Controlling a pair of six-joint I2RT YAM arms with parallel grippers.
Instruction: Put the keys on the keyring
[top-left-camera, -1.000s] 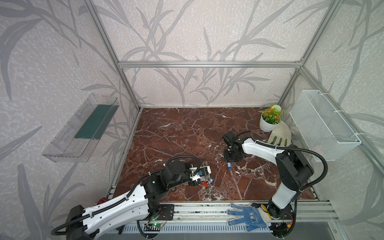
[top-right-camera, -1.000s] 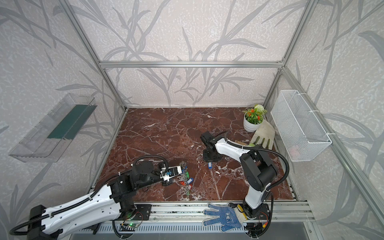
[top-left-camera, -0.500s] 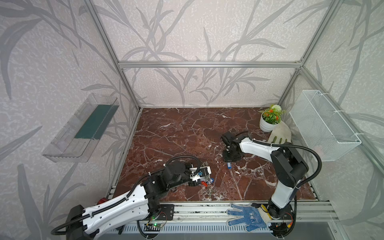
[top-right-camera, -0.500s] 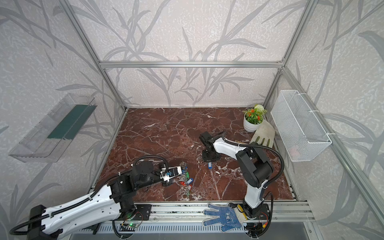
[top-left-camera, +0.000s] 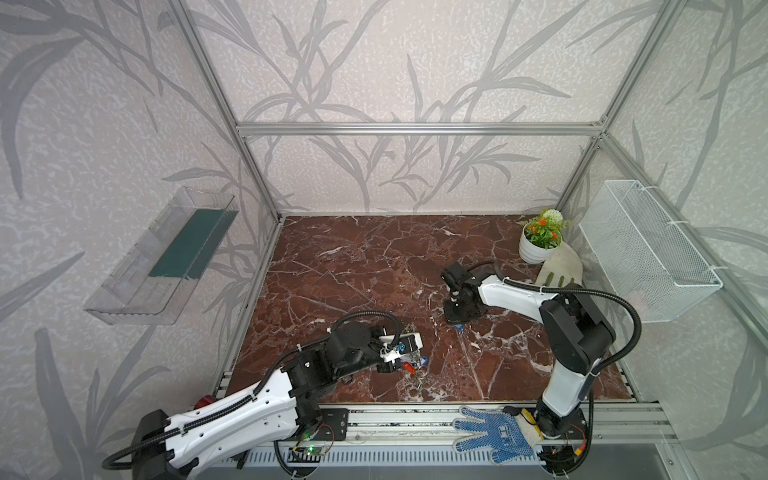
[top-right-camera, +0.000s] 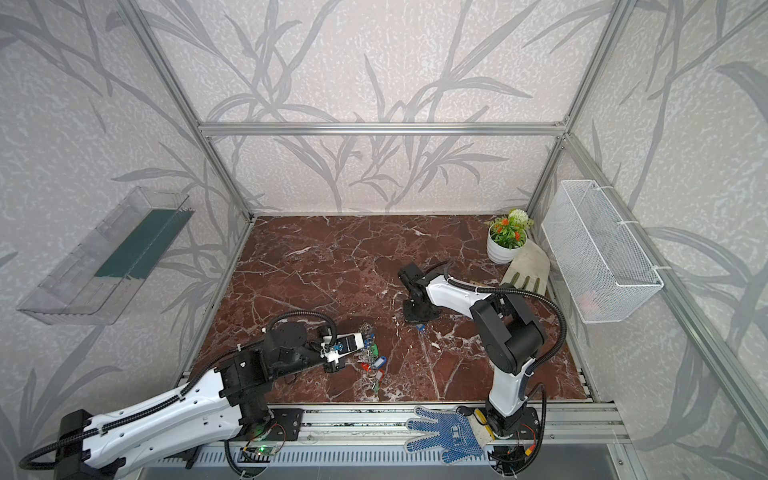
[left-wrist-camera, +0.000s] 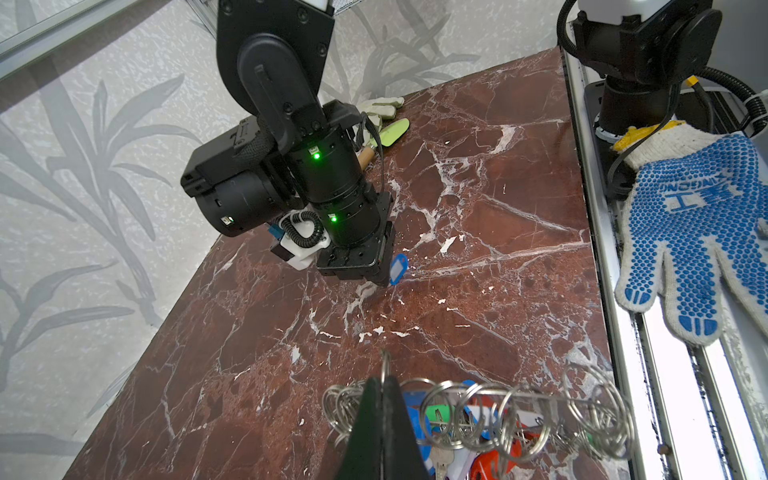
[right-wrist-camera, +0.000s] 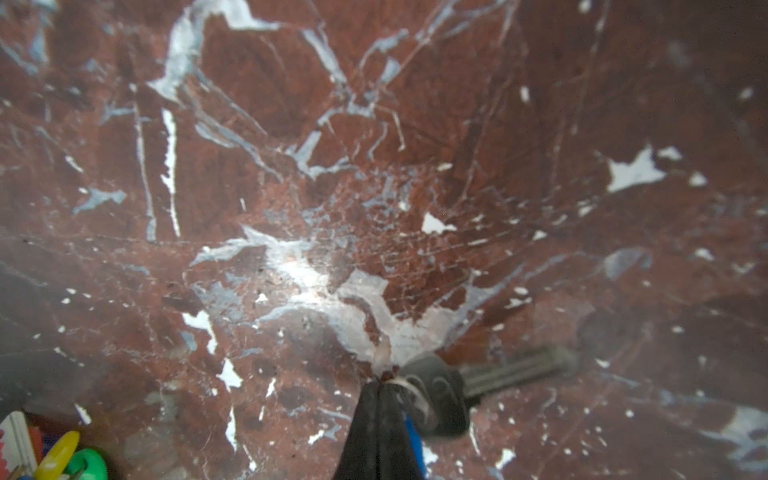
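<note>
On the front rail, a blue dotted glove (top-left-camera: 494, 434) is seen lying flat. Just behind the rail, near the front edge of the red marble tabletop (top-left-camera: 353, 257), the keyring (left-wrist-camera: 519, 415) is found. In the left wrist view its wire rings are shown standing in a row. The left end effector (left-wrist-camera: 380, 386) is closed, and one wire ring of the keyring is pinched between its jaws. Keys (left-wrist-camera: 436, 415) with blue, green and red tags are gathered under the rings.

Farther in, toward the middle of the tabletop, the right end effector (right-wrist-camera: 380, 384) is pointed downward and is closed as well. The small ring of a blue-tagged key (right-wrist-camera: 498, 370) is gripped by it. The blade of this key is laid out low over the marble, and its blue tag is held upright beside the jaws. This key is kept well apart from the keyring.

In the far right corner a white flower pot (top-left-camera: 534, 251) is placed, and a pale glove (top-left-camera: 561, 266) is laid against it.
</note>
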